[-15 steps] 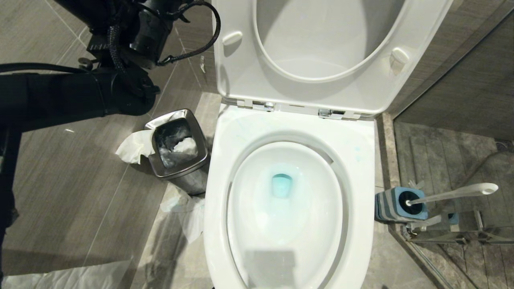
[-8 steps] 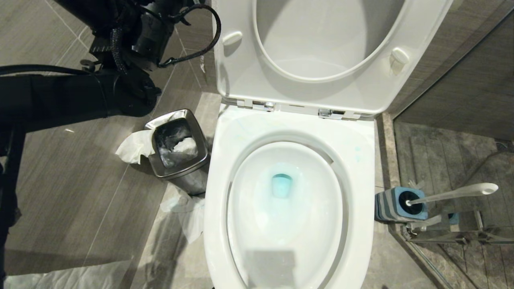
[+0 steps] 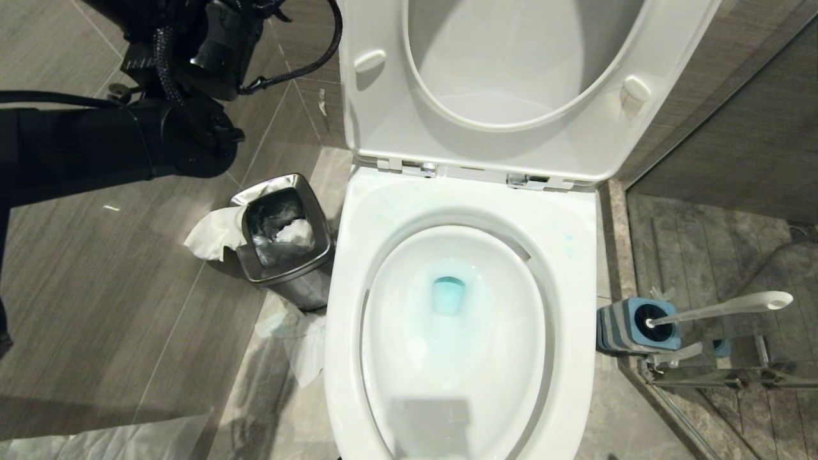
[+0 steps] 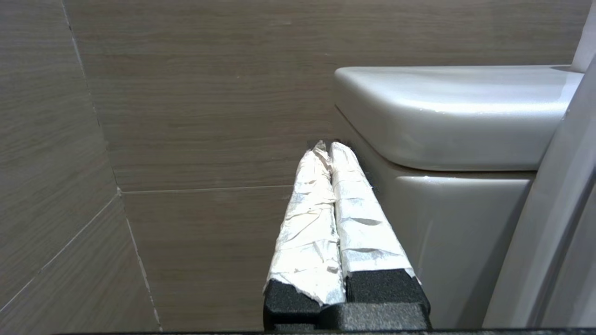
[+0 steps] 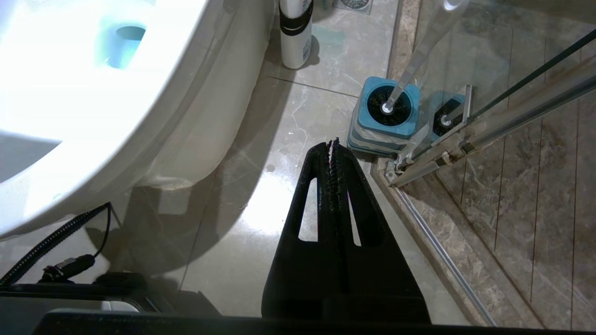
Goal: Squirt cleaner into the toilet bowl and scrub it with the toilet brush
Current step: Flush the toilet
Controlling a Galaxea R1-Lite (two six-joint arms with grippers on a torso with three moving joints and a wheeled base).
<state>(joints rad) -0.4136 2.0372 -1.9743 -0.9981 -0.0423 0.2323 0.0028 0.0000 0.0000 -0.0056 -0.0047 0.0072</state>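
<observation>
Toilet bowl [image 3: 460,358] holds teal cleaner [image 3: 447,295] at its drain; toilet brush [image 3: 719,308] stands in its blue holder [image 3: 629,327] beside it. Left tool [image 4: 331,151] pressed together near the tank [image 4: 458,116]; right tool [image 5: 334,144] together above the floor [image 5: 242,232].

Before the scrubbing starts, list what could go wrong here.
1. The toilet brush leans against the glass shower panel; pulling it out may knock the glass.
2. Teal cleaner on the toilet bowl rim could drip.
3. Paper around the waste bin could snag the base.
</observation>
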